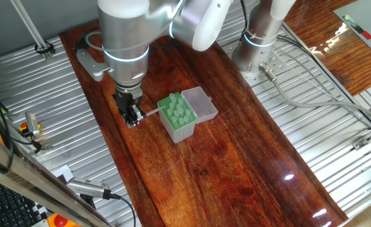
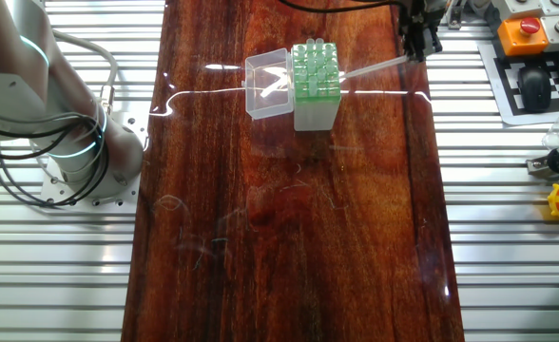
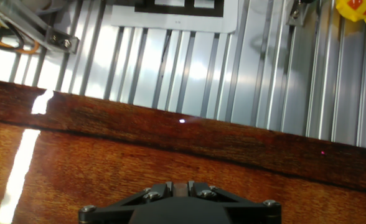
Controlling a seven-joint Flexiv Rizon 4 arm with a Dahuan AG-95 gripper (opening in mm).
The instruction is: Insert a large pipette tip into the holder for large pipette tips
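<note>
One fixed view: gripper (image 1: pixel 131 115) just left of holder (image 1: pixel 180 117), jaws clamped on wide end of large pipette tip (image 1: pixel 151 112); tip near horizontal, narrow end reaching holder's green top, beside it rather than in a hole. Other fixed view: clear lid (image 2: pixel 268 83) hinged open left of green perforated top; tip thin, tapered, translucent whitish. Hand view: wooden table (image 3: pixel 170 155) edge and ribbed metal only; holder and tip unseen.

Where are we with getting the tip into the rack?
Done: the gripper is shut on the large pipette tip and holds it off the table. In hand: the tip lies near level, its thin end pointing at the green-topped holder, whose lid is open. Left: turning it upright, lining up over a hole and pushing it in.
</note>
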